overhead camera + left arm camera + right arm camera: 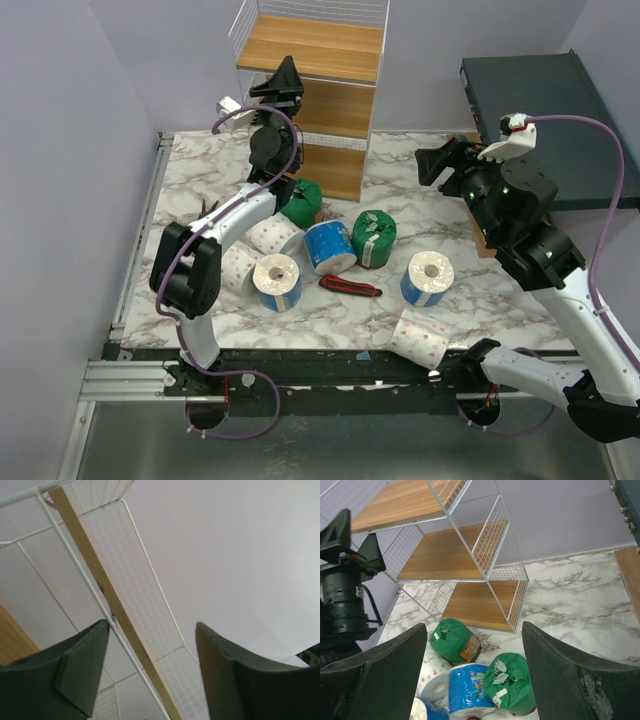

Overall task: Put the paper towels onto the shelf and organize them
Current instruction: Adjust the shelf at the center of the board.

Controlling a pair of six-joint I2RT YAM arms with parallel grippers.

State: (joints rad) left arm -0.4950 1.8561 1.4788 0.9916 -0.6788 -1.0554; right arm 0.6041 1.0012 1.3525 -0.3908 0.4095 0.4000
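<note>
Wide-apart right claw [473, 627] frames green and blue paper towels [454, 641] before the shelf [445, 555].

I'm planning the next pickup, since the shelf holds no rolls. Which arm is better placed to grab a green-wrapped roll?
Probably right. The right gripper is open, empty and aimed roughly level toward the shelf, above the green-wrapped rolls on the table. The left gripper is raised beside the shelf, pointing upward.
</note>
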